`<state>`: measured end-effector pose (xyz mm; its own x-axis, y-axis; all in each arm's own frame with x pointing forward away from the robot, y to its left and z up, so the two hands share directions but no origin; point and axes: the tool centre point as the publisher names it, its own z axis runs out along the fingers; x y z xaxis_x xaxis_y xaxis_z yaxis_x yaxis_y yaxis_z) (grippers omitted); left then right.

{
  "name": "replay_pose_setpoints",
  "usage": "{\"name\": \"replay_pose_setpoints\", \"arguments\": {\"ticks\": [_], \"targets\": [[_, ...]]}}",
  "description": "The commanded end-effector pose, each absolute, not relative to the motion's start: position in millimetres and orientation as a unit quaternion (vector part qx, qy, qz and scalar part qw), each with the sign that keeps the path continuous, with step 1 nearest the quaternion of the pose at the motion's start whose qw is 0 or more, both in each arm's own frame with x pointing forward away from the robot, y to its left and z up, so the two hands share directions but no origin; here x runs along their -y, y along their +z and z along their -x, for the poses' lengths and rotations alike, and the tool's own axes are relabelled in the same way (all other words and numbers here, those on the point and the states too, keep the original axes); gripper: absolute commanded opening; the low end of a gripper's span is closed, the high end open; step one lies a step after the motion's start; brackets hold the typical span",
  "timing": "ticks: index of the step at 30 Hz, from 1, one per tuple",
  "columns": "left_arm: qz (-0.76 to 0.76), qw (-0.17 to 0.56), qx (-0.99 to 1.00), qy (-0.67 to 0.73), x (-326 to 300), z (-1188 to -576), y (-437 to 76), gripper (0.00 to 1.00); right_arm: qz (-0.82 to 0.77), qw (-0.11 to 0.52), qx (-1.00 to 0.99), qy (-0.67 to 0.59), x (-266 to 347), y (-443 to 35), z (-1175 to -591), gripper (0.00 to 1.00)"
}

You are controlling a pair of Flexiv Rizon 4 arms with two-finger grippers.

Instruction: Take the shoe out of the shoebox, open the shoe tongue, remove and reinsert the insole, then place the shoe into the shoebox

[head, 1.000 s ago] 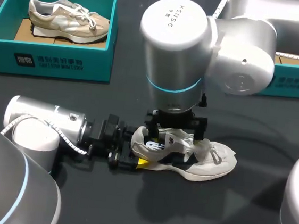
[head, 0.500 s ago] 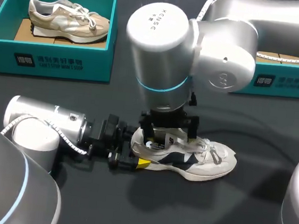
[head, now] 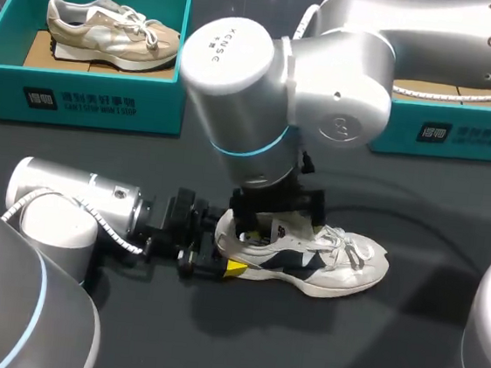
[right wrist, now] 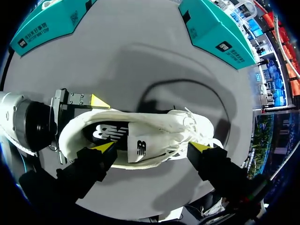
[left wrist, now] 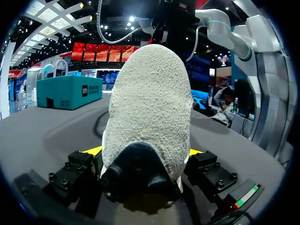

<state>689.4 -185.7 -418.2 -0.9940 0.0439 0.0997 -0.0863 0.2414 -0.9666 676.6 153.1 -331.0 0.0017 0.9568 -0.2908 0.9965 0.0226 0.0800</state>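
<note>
**Shoe on the table, gripped at the heel**

The white and navy shoe stands on its sole on the dark table, outside both boxes. Its heel points toward my left arm and its toe toward my right.

The left gripper lies low along the table and is closed on the heel. In the left wrist view the heel fills the gap between the fingers, with a yellow tip against each side.

The right gripper hangs over the shoe, pointing down, its fingers spread wide and holding nothing. In the right wrist view one fingertip sits over the shoe's opening, just beside the dark insole that lies inside the shoe. The other fingertip is over the laces toward the toe. The white tongue is between the two.

At the far side of the table, the left shoebox holds a beige shoe. The right shoebox is partly hidden by the right arm.
</note>
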Motion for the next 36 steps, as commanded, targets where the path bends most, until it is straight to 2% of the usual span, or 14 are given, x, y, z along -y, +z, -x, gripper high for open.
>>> {"name": "replay_pose_setpoints", "arguments": {"ticks": [1, 11, 23, 26, 29, 31, 33, 35, 36], "targets": [[-0.014, 0.052, 0.787, 0.615, 186.2, -687.1, -419.8, 0.0, -0.735, 0.202, -0.636, -0.12, -157.7, -337.8, -671.4, 1.0], [-0.014, 0.052, 0.787, 0.615, 186.2, -687.1, -419.8, 0.0, -0.741, 0.217, -0.622, -0.131, -151.7, -353.2, -674.2, 1.0], [-0.014, 0.052, 0.787, 0.615, 186.2, -687.1, -419.8, 0.0, -0.762, 0.23, -0.593, -0.12, -123.0, -345.2, -672.4, 1.0], [-0.014, 0.052, 0.787, 0.615, 186.2, -687.1, -419.8, 0.0, -0.764, 0.232, -0.59, -0.117, -119.7, -341.0, -672.1, 0.87], [-0.014, 0.052, 0.787, 0.615, 186.2, -687.1, -419.8, 0.0, -0.765, 0.232, -0.589, -0.115, -117.1, -336.9, -671.7, 0.8], [-0.014, 0.052, 0.787, 0.615, 186.2, -687.1, -419.8, 0.0, -0.767, 0.231, -0.588, -0.113, -115.3, -334.0, -671.3, 0.73], [-0.014, 0.052, 0.787, 0.615, 186.2, -687.1, -419.8, 0.0, -0.768, 0.227, -0.588, -0.109, -113.3, -331.1, -671.3, 0.58], [-0.014, 0.052, 0.787, 0.615, 186.2, -687.1, -419.8, 0.0, -0.769, 0.22, -0.59, -0.107, -112.3, -328.6, -671.1, 0.55], [-0.014, 0.052, 0.787, 0.615, 186.2, -687.1, -419.8, 0.0, -0.769, 0.215, -0.592, -0.106, -112.1, -327.7, -670.9, 0.57]]}}
